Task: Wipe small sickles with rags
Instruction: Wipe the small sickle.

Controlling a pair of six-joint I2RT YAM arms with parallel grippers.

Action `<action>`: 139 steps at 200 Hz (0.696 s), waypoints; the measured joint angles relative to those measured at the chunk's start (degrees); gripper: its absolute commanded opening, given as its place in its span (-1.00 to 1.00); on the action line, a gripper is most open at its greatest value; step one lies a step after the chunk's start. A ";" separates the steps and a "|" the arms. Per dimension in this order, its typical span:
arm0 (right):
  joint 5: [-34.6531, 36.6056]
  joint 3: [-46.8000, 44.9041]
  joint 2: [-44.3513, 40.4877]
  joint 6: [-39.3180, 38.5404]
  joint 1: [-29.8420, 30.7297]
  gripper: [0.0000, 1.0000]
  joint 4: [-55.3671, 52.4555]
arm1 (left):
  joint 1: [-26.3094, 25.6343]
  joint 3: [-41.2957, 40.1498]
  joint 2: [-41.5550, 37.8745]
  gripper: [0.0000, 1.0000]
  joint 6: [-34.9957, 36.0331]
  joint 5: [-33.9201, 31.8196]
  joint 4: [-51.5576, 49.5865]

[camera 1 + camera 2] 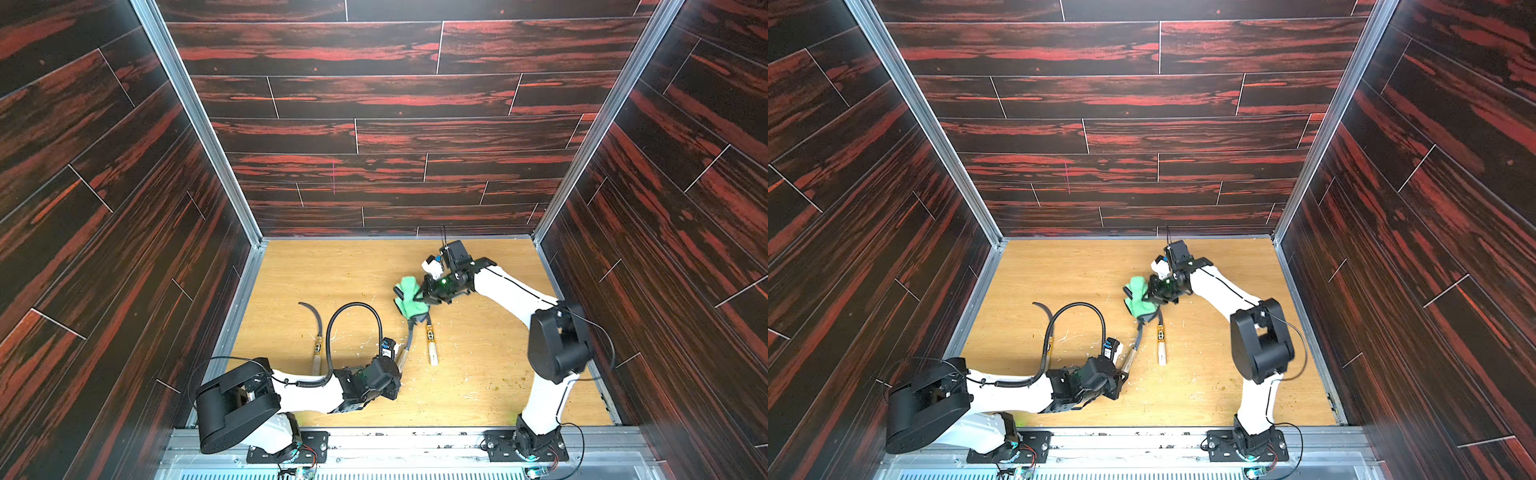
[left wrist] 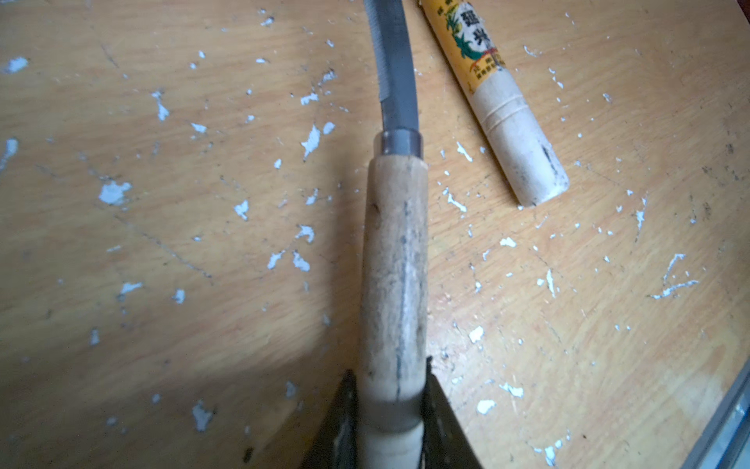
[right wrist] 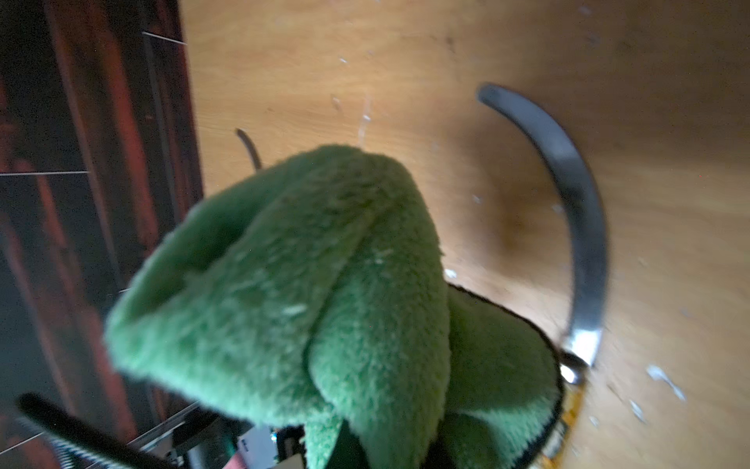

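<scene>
Grip first: your left pincer (image 2: 391,410) is pressed tight on the butt end of the plain-handled sickle (image 2: 395,251). It holds the tool down near the table (image 1: 478,374), with most of the handle free ahead of the jaws and the blade pointing away toward the other arm. That looks deliberate, since a hold this far back leaves the whole blade bare for wiping.

Your right pincer (image 1: 420,296) is pinching the green rag (image 3: 324,284), bunched into a fat wad. The fluff hangs out past the fingertips, so cloth does the rubbing rather than metal. In both top views the rag sits right over the far part of that blade, but you can't tell whether it touches, because the wad hides it.

Watch your neighbour: the labelled sickle (image 2: 507,117) lies flat just beside the held one, its blade also running under the rag. A sloppy stroke could drag it. Out to the left, the third sickle (image 1: 318,326) lies by itself, well apart, beside the left arm's cable loop (image 1: 355,303).
</scene>
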 measured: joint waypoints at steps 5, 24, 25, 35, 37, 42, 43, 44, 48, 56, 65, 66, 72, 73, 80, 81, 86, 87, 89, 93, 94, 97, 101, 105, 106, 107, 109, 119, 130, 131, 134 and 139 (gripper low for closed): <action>0.68 -0.55 -0.57 0.00 0.00 -1.00 -0.02 | -0.07 0.02 0.00 -0.77 0.07 0.11 0.00; 2.16 -0.83 -1.55 0.00 0.00 -1.00 0.26 | -0.22 0.02 -0.20 -0.77 0.39 0.24 -0.09; 2.25 -0.81 -1.55 0.00 0.00 -1.00 0.31 | -0.22 0.02 -0.24 -0.77 0.42 0.24 -0.11; 2.49 -0.55 -1.53 -0.02 0.02 -1.00 0.26 | -0.22 0.02 -0.63 -0.77 0.44 0.22 -0.61; 2.58 -0.46 -1.51 -0.02 0.02 -1.00 0.20 | -0.24 0.02 -0.72 -0.77 0.46 0.22 -0.81; 2.62 -0.28 -1.46 -0.02 0.02 -1.00 0.07 | -0.26 0.02 -0.94 -0.77 0.52 0.20 -1.20; 2.62 -0.26 -1.46 -0.02 0.02 -1.00 0.02 | -0.26 0.02 -1.03 -0.77 0.55 0.17 -1.31; 2.62 -0.22 -1.46 0.00 0.02 -1.00 0.00 | -0.26 0.02 -1.07 -0.77 0.57 0.17 -1.38; 2.58 -0.09 -1.44 0.00 0.02 -1.00 -0.09 | -0.26 0.02 -1.27 -0.77 0.61 0.17 -1.70; 2.58 0.13 -1.44 0.02 0.04 -1.00 -0.09 | -0.28 0.02 -1.70 -0.77 0.68 0.04 -2.36; 2.62 0.22 -1.44 0.04 0.09 -1.00 0.09 | -0.28 0.02 -2.23 -0.78 0.70 -0.13 -2.97; 2.62 0.22 -1.42 0.04 0.09 -1.00 0.09 | -0.28 0.02 -2.27 -0.77 0.68 -0.15 -3.02; 2.75 0.22 -1.33 0.07 0.09 -1.00 0.22 | -0.28 0.02 -2.64 -0.77 0.68 -0.24 -3.32; 2.80 0.22 -1.33 0.07 0.09 -1.00 0.24 | -0.28 0.02 -2.73 -0.77 0.68 -0.26 -3.37; 3.13 0.24 -1.11 0.15 0.07 -1.00 0.39 | -0.28 -0.02 -3.15 -0.77 0.66 -0.28 -3.61; 3.17 0.24 -1.07 0.20 0.04 -1.00 0.46 | -0.28 -0.02 -3.19 -0.77 0.63 -0.28 -3.61; 3.34 0.24 -0.85 0.24 -0.02 -1.00 0.66 | -0.28 -0.11 -3.52 -0.77 0.61 -0.28 -3.67; 3.37 0.24 -0.81 0.26 -0.04 -1.00 0.70 | -0.28 -0.13 -3.63 -0.77 0.61 -0.31 -3.69; 3.41 0.26 -0.66 0.33 -0.11 -1.00 0.81 | -0.28 -0.17 -3.82 -0.77 0.59 -0.31 -3.76; 3.52 0.33 -0.46 0.46 -0.20 -1.00 1.01 | -0.28 -0.31 -4.04 -0.77 0.59 -0.33 -3.76; 3.50 0.35 -0.35 0.50 -0.28 -1.00 1.14 | -0.28 -0.33 -4.11 -0.77 0.57 -0.33 -3.76; 3.52 0.42 -0.13 0.68 -0.39 -1.00 1.33 | -0.28 -0.48 -4.31 -0.77 0.57 -0.33 -3.74; 3.52 0.48 0.22 0.87 -0.66 -1.00 1.64 | -0.28 -0.63 -4.61 -0.77 0.57 -0.33 -3.78; 3.50 0.61 0.52 1.11 -0.85 -1.00 1.79 | -0.28 -0.85 -4.94 -0.77 0.55 -0.35 -3.76; 3.58 0.68 0.61 1.16 -0.96 -1.00 1.84 | -0.28 -0.87 -4.98 -0.78 0.48 -0.35 -3.76; 3.63 0.70 0.66 1.22 -1.03 -1.00 1.88 | -0.26 -0.92 -5.07 -0.78 0.09 -0.44 -3.87; 3.89 0.81 0.92 1.46 -1.25 -1.00 2.03 | -0.26 -0.98 -5.27 -0.77 -0.46 -0.72 -4.22; 4.74 1.44 1.68 2.19 -2.64 -1.00 2.86 | -0.13 -1.90 -6.10 -0.77 -1.42 -1.31 -5.64; 5.40 2.40 2.49 2.97 -4.81 -1.00 3.98 | 0.02 -3.13 -6.86 -0.77 -2.49 -1.99 -7.39; 5.44 2.54 2.56 3.10 -5.07 -1.00 4.15 | 0.04 -3.26 -6.91 -0.77 -2.71 -2.08 -7.43; 5.53 2.75 2.73 3.30 -5.57 -1.00 4.50 | 0.09 -3.52 -7.17 -0.77 -2.89 -2.21 -7.76; 5.75 3.17 3.02 3.63 -6.47 -1.00 5.01 | 0.11 -3.89 -7.56 -0.77 -3.19 -2.49 -8.11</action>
